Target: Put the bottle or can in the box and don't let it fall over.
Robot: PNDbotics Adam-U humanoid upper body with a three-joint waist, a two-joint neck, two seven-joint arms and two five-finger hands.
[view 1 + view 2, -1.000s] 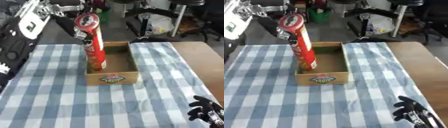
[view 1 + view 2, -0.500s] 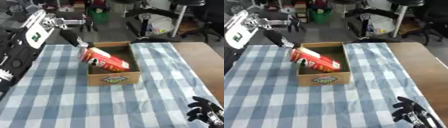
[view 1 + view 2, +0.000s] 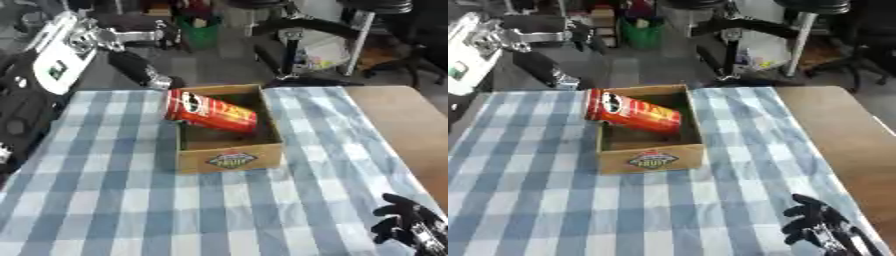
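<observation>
Your left robot hand (image 3: 149,75) hung just above the can's lid end, near the box's left wall; I could not tell whether its fingers were curled or straight. Your right robot hand (image 3: 409,227) rested idle at the lower right, fingers relaxed and upward. On the blue-and-white checked desk (image 3: 105,200), the tall red cylindrical crisp can (image 3: 211,110) lay tipped across the small open cardboard box (image 3: 229,158), its lid end overhanging the left wall. You would likely have found it light, rigid, smooth and prone to rolling; taking it round mid-body looked safest.
</observation>
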